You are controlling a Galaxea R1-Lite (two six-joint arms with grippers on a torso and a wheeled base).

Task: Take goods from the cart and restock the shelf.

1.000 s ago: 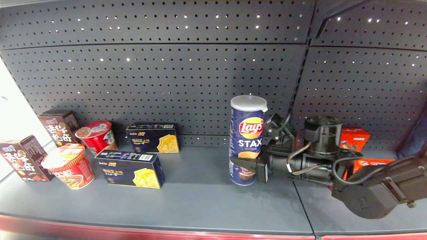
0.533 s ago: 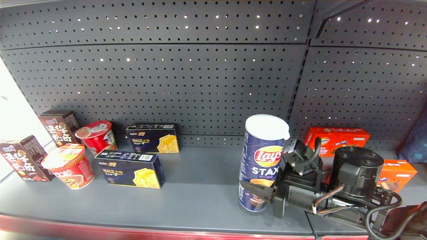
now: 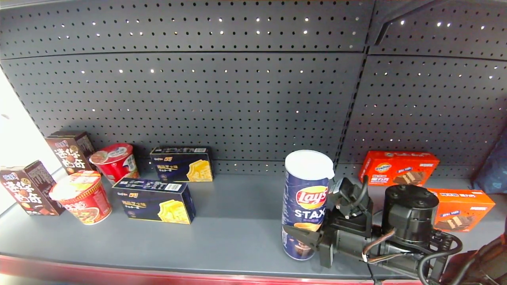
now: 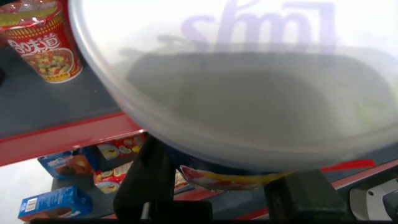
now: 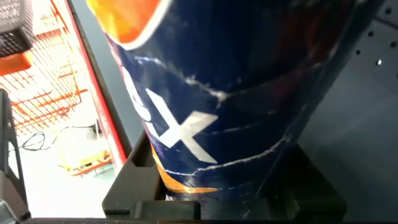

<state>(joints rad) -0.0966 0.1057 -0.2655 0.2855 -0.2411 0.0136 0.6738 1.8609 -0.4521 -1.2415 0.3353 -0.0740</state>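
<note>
A tall dark blue chip can with a white lid stands upright near the front edge of the grey shelf. My right gripper is shut on its lower part, coming in from the right. In the right wrist view the can sits between the dark fingers. In the left wrist view, my left gripper is shut on a second chip can, whose translucent lid faces the camera. Behind it are a red shelf edge and a cup of noodles.
Two cups of noodles, two dark blue boxes and brown boxes fill the shelf's left part. Two orange boxes lie right of the can. Bare shelf lies between the blue boxes and the can. A pegboard wall closes the back.
My right gripper has carried the chip can from the back of the shelf toward the front edge and slightly right, uncovering the orange boxes. In the last half second it sank a little.
</note>
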